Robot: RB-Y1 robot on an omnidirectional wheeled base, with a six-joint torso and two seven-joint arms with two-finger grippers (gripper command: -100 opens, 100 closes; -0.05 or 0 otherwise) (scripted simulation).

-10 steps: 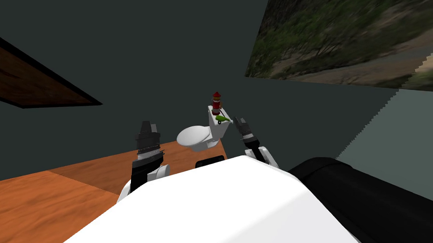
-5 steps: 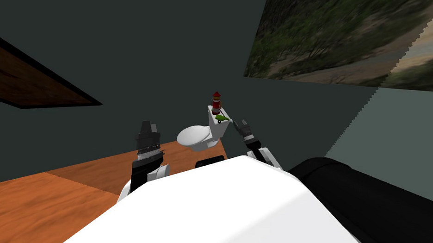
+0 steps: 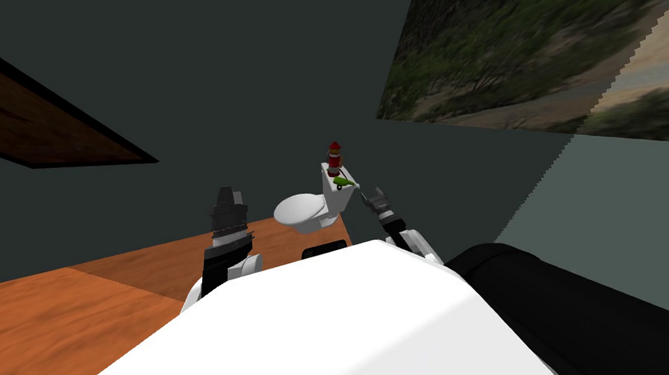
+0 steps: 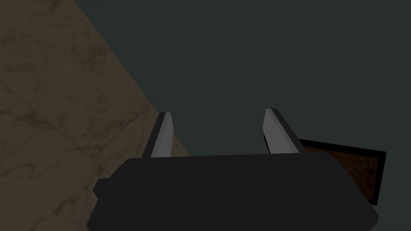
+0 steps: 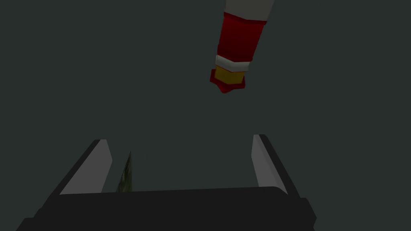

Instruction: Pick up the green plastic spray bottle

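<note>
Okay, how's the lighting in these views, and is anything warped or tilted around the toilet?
Head view: wide lens rolls and splays everything, so the toilet only seems to lean; the green bottle on its tank is evenly lit, without glare. Right wrist view: dim and flat, the red bottle seems upside down, likely from the hand's turned camera. Left wrist view: dim too, jaws open.

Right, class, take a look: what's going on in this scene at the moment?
The robot faces a white toilet in a dark-walled room. A green spray bottle lies on top of its tank, next to an upright red bottle. The right gripper hovers just beside the tank near the green bottle, its fingers open and holding nothing; the pick-up is not yet done. The left gripper is raised off to the side, open and empty.
</note>
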